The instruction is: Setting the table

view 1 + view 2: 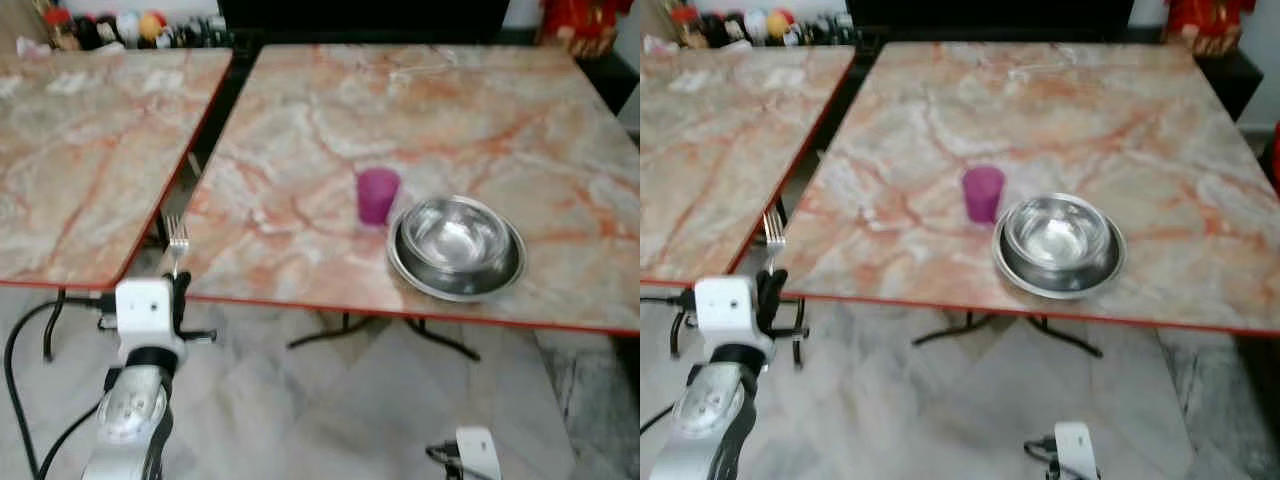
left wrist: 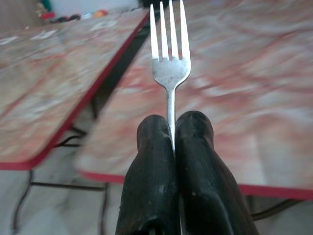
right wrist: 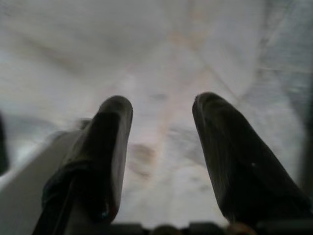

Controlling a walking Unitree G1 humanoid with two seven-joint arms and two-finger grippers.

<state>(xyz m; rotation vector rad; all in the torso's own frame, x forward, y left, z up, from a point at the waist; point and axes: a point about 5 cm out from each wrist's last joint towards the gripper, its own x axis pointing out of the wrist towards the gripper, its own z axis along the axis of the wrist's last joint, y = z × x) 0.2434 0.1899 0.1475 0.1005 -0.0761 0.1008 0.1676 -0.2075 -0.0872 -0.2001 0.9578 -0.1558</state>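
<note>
A silver fork [image 2: 169, 54] stands tines-up, and my left gripper [image 2: 172, 134] is shut on its handle. In the eye views the fork [image 1: 177, 236] rises from that gripper [image 1: 178, 283] just off the near left corner of the marble table [image 1: 430, 110]. On the table a purple cup [image 1: 377, 195] stands beside a steel bowl [image 1: 458, 238] that rests on a steel plate [image 1: 505, 284], near the front edge. My right gripper [image 3: 161, 115] hangs low over the pale floor with its fingers apart and nothing between them.
A second marble table [image 1: 80, 150] stands to the left, with a narrow gap between the two. Black metal table legs [image 1: 330, 335] show under the front edge. Bottles and jars [image 1: 120, 28] line the back left. Grey tiled floor [image 1: 330, 420] lies below.
</note>
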